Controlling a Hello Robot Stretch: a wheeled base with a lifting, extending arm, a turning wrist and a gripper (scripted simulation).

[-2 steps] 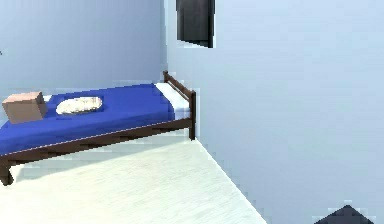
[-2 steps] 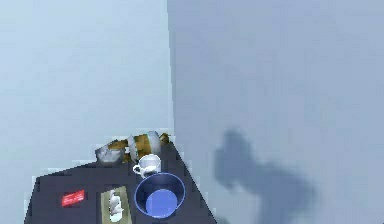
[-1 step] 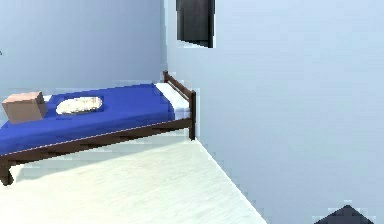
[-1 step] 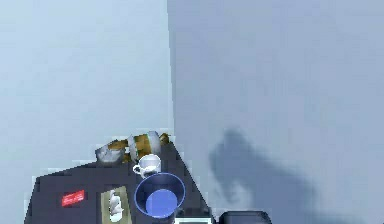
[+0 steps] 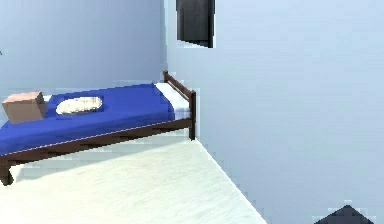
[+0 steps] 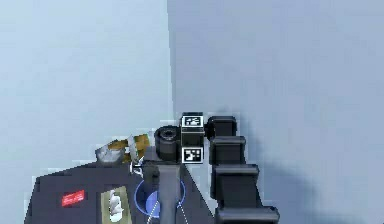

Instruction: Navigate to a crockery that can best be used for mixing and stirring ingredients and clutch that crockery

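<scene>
Containers first. A brown box sits on the bed toward the forward view's left; its contents cannot be seen from this angle. In the arm side view a round blue thing, bowl-like in outline, lies on a dark tabletop at the bottom edge, left of middle. A grey post cuts across its right side, and what it holds cannot be told. On the same top are a small white item just left of it and a red item farther left. Forward view: blue-covered bed on a dark wooden frame, a pale cushion beside the box, a white pillow at the headboard end, and a dark panel high on the wall. Arm side view: the arm rises from the bottom edge, with white squares at its end. The gripper reaches down the picture from the wrist, across the round blue thing; whether it is over it or short of it is unclear. A jumble of pale and yellowish patches lies at the tabletop's far edge; I cannot tell the gripper's grip or whether it holds anything. Edges: the bed sits in the room corner. Pale floor lies open before it, tapering where the right wall slants down to the bottom edge. The tabletop stands near a wall corner.
</scene>
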